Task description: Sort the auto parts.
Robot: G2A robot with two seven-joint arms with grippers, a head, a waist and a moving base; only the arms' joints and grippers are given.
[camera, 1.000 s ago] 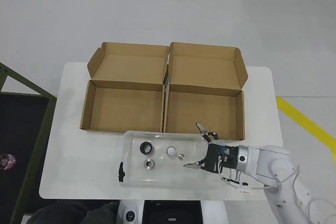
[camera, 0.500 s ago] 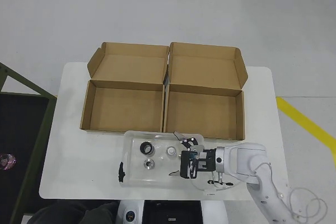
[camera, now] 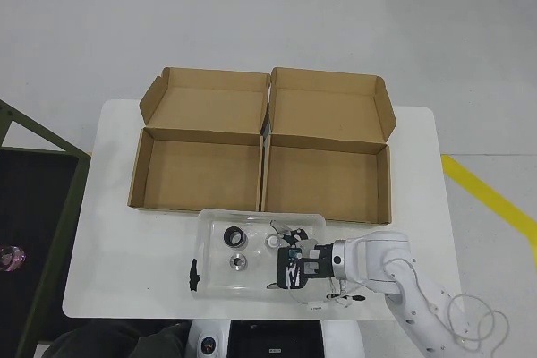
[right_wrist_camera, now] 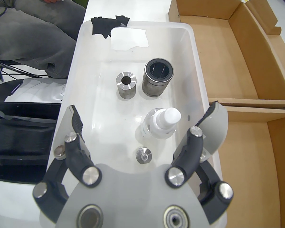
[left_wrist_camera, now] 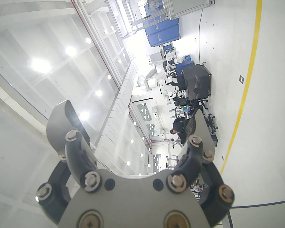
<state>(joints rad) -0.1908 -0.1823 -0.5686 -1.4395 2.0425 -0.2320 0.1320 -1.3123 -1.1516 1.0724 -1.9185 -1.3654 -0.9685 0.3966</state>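
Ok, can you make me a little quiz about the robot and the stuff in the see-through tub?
1. How many parts sit in the clear tub?
2. True or false: the right gripper is holding a part.
3. Pick one: the two cardboard boxes are A) full, B) empty.

Key: 1. Four. 2. False, it is open with nothing between its fingers. 3. B.

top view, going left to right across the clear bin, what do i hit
black tape → dark bearing → white bottle; the steel bushing sits level with the bearing, so it is left out
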